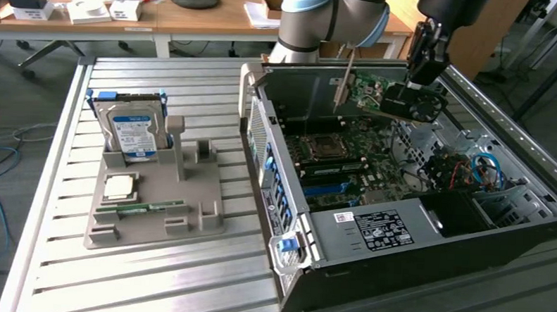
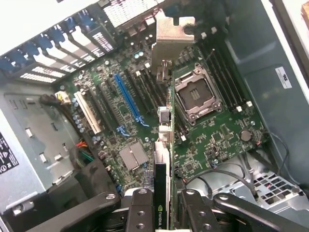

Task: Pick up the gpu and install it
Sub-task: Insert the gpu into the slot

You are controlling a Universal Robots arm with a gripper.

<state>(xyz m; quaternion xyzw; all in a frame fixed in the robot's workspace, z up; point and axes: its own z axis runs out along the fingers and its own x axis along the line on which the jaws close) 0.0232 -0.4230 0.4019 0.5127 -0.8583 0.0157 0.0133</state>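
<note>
One gpu (image 1: 371, 95), a thin flat dark green circuit board with a silver metal end bracket, is the only such card I count. My end effector (image 1: 423, 81) is clenched on it, at the end far from the bracket. In the wrist view the two black fingers (image 2: 140, 208) press on both faces of the gpu (image 2: 163, 140), which I see there edge-on.

The card hangs in the air above the one open grey metal computer case (image 1: 424, 275), over its green motherboard (image 1: 354, 152) and touching no slot. The bracket points toward the rear wall of the case.

I judge the card to be light and stiff, so it should not bend or swing in the grip. It is also fragile, I think: small parts sit on the faces, and the contact edge should not be scraped. The outer edges or the black cooler block look to me the safest places to hold. The smooth faces could slip if the grip is weak.

On the motherboard I count one long blue plastic slot (image 2: 128, 99) and one empty silver processor socket (image 2: 198, 94).

To the exterior view's left, one grey plastic holder (image 1: 196, 216) stands on the slatted metal counter (image 1: 113, 276). It carries one silver blue-labelled hard drive (image 1: 133, 132), one square silver processor chip (image 1: 119, 186) and one narrow green memory stick (image 1: 149, 208).
</note>
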